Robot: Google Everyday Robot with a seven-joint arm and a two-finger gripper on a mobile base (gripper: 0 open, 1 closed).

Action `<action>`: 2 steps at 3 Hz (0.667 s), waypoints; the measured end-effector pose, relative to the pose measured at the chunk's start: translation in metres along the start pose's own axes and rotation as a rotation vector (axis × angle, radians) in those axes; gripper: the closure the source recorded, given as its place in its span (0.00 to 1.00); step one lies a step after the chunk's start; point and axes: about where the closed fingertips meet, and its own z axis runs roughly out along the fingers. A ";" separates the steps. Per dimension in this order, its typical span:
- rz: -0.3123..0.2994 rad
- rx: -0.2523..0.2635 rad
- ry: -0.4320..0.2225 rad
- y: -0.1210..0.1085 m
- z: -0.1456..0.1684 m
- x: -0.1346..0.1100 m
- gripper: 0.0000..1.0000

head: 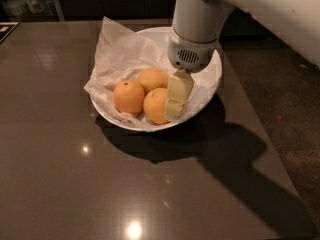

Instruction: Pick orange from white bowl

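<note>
On the dark counter sat the white bowl, its paper liner bunched at the left. Of 3 fruits inside, a redder one lay left, a paler one far, and the orange near. The tool hung just right of the orange, apparently touching it; whether it was apart or together could not be told. Straddling the orange likely called for a leftward shift.

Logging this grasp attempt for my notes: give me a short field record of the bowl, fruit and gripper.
container: wide shallow glossy white bowl, crumpled white paper liner
target: largest, yellowish-orange round orange, front
others: reddish-orange orange left; paler orange behind
arm: gripper inside bowl, at target's right side
surface: dark glossy table
</note>
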 end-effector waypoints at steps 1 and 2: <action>-0.025 -0.040 0.017 0.004 0.012 -0.009 0.19; -0.038 -0.079 0.024 0.006 0.022 -0.013 0.32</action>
